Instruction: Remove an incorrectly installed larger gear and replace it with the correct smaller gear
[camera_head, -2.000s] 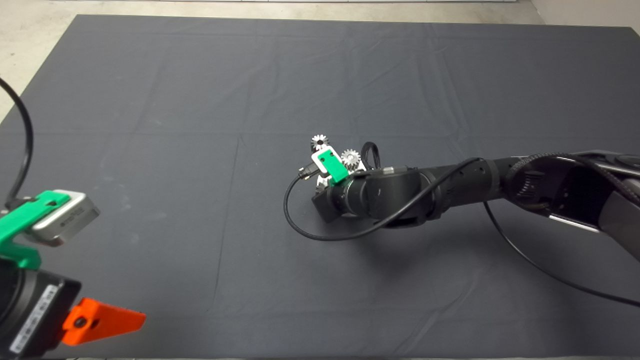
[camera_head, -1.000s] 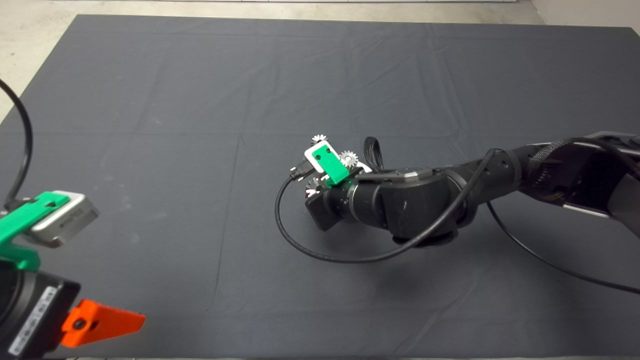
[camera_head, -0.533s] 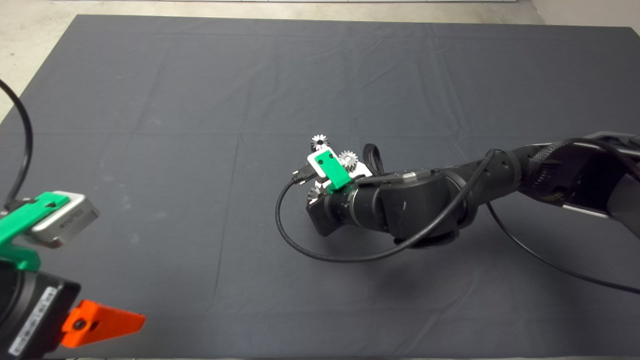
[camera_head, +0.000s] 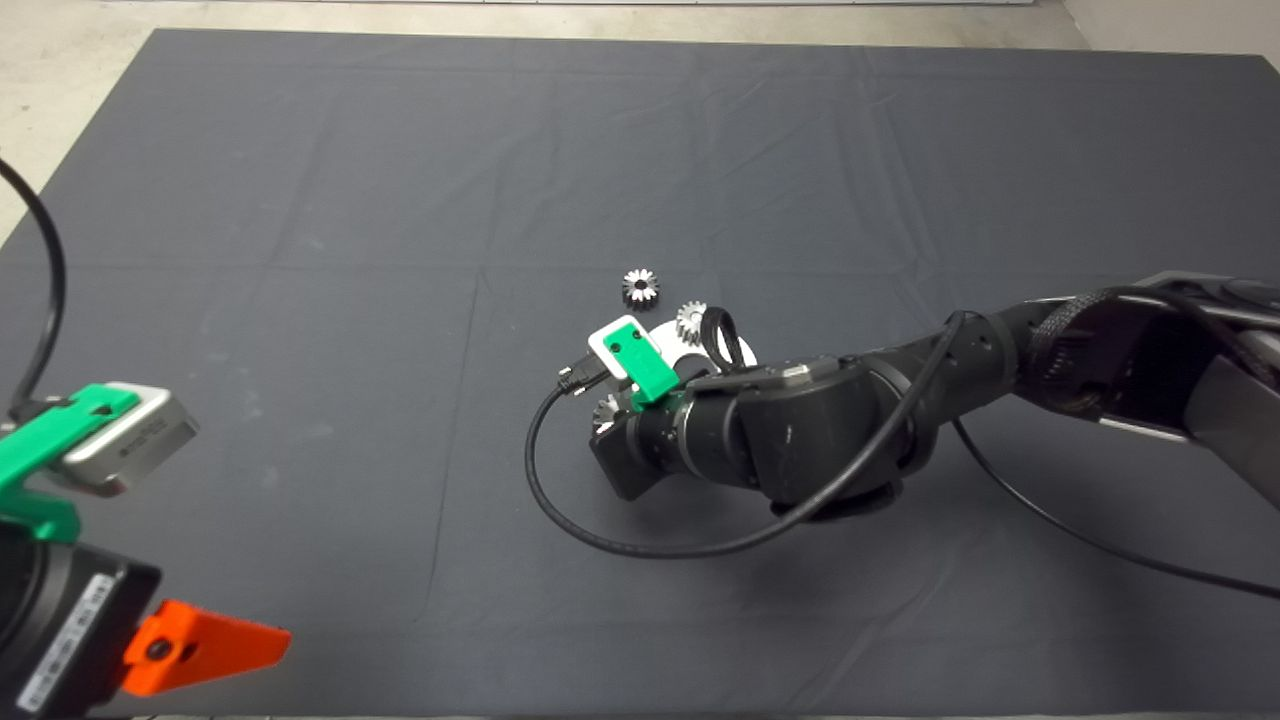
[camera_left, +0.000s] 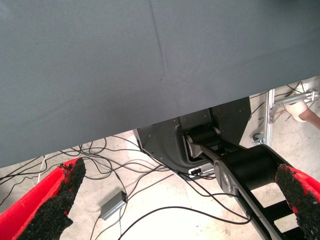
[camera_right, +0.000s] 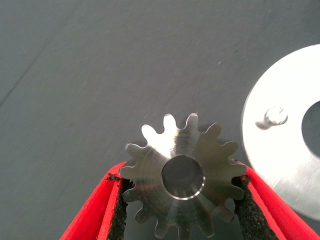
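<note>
My right gripper is shut on the larger gear, a bright silver gear with broad teeth and a round centre hole, its pads pressing two opposite sides. It holds the gear over the bare mat beside a white round plate. In the head view only the gear's edge shows under the wrist, left of the plate. The smaller gear, dark grey with a dark hole, lies loose on the mat beyond the plate. My left gripper is open and parked at the lower left.
Another small grey gear sits on the white plate. The plate has a small peg and a centre hole. A black cable loops on the mat by my right wrist. The left wrist view shows the mat's edge and floor cables.
My right arm has moved toward the lower left, away from the plate, with the larger gear in its fingers. The loose smaller gear now shows fully, and the gear on the plate is partly hidden by the black cable loop.
</note>
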